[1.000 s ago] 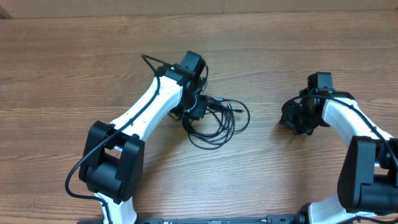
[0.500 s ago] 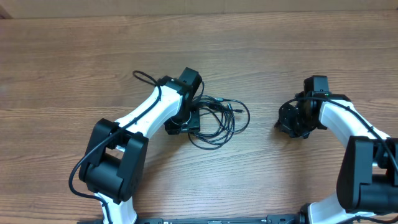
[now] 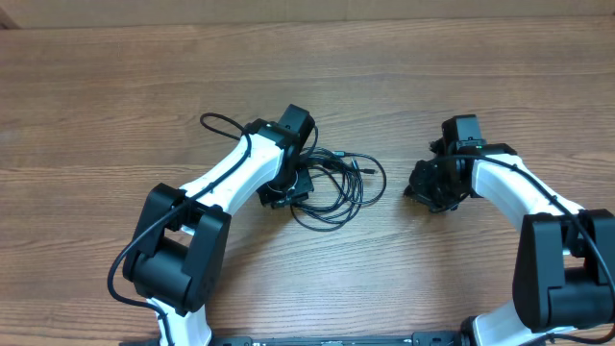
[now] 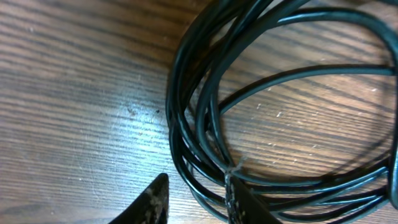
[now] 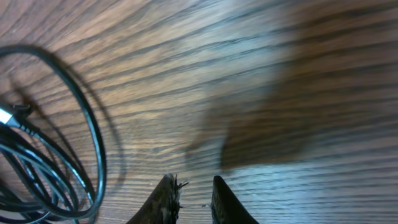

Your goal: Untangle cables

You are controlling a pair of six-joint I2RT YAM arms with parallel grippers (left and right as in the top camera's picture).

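Note:
The cables point(image 3: 338, 188) lie as a loose bundle of thin black loops in the middle of the table, with small plug ends point(image 3: 366, 168) on their far right side. My left gripper point(image 3: 286, 189) is down at the bundle's left edge. In the left wrist view, the cables point(image 4: 200, 112) curve past the left gripper point(image 4: 194, 196), which is open, and a few strands run between its tips next to the right fingertip point(image 4: 233, 194). My right gripper point(image 3: 420, 187) hovers just right of the bundle. It point(image 5: 193, 196) is open only a little, over bare wood. The cables point(image 5: 97, 148) lie to its left.
The wooden table point(image 3: 480, 86) stretches all around the bundle. The left arm's own thicker black wire point(image 3: 216, 123) loops out beside its wrist. Both white arms reach in from the near edge.
The right arm has slid left, closer to the cable bundle. The left gripper has shifted slightly left and toward me at the bundle's edge. The bundle has kept its place.

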